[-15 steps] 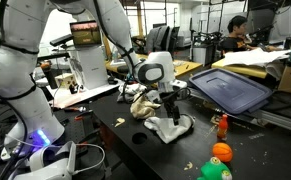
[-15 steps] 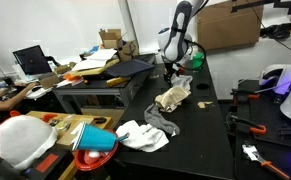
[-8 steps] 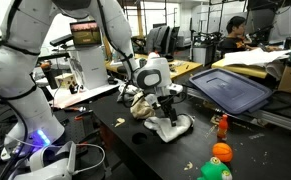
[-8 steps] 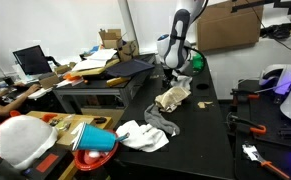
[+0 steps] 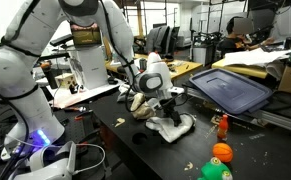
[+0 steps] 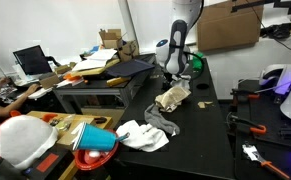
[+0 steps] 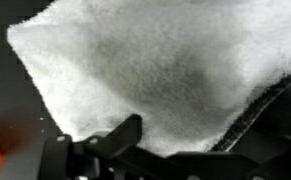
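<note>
My gripper's fingers are down on a white towel with a grey edge (image 5: 175, 128) on the black table (image 5: 125, 150). In the wrist view the towel (image 7: 135, 70) fills the frame, and one dark fingertip (image 7: 125, 135) shows at its lower edge. The jaws stand apart with nothing between them. A crumpled beige cloth (image 5: 142, 103) lies just behind the gripper. In an exterior view the gripper (image 6: 171, 78) is at the far end of the table, on a pale cloth (image 6: 172, 97).
An orange ball (image 5: 221, 152) and a green frog toy (image 5: 217, 170) sit near the table's front edge, with a small orange bottle (image 5: 222, 125) beside the towel. A dark flat tray (image 5: 230, 88) stands to the right. Another white and grey cloth heap (image 6: 140, 134) lies nearer that camera.
The gripper has come down a little toward the white towel and shifted slightly. The cloths have not moved.
</note>
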Tool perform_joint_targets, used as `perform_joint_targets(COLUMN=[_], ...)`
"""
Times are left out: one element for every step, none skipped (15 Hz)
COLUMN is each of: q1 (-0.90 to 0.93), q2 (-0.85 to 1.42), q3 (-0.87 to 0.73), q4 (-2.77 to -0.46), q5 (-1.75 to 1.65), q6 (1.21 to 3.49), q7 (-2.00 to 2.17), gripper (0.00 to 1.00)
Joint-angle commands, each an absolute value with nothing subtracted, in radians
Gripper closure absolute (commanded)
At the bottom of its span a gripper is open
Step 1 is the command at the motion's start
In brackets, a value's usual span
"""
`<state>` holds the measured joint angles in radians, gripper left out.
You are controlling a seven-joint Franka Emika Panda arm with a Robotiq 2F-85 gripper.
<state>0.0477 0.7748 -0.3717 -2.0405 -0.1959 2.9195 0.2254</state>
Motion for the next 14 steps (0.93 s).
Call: perform_joint_targets(q1=[0.123, 0.136, 0.147, 0.151, 0.151, 0.148, 0.145, 0.141, 0.139, 0.137, 0.141, 0.140, 0.140, 0.136], q2=[0.952, 0.984, 1.016, 1.045, 1.074, 1.100, 1.126, 1.151, 1.173, 1.193, 1.211, 1.229, 1.244, 1.258], q3=[-0.510, -0.539, -0.561, -0.576, -0.593, -0.606, -0.623, -0.638, -0.654, -0.669, -0.690, -0.704, -0.716, -0.727], q4=[-1.925, -1.902, -1.879, -1.854, -1.829, -1.803, -1.778, -1.752, -1.733, -1.713, -1.700, -1.683, -1.670, -1.655], q5=[-0.190, -0.185, -0.179, -0.171, -0.163, -0.151, -0.140, -0.127, -0.115, -0.103, -0.093, -0.084, -0.078, -0.072], q6=[2.932, 2.928, 2.924, 2.920, 2.914, 2.908, 2.901, 2.891, 2.886, 2.878, 2.871, 2.862, 2.854, 2.845], q7=[0.309, 0.332, 0.354, 0.371, 0.387, 0.398, 0.409, 0.413, 0.422, 0.425, 0.434, 0.443, 0.453, 0.463], gripper=[0.00, 0.00, 0.00, 0.00, 0.00, 0.00, 0.00, 0.00, 0.00, 0.00, 0.00, 0.00, 0.00, 0.00])
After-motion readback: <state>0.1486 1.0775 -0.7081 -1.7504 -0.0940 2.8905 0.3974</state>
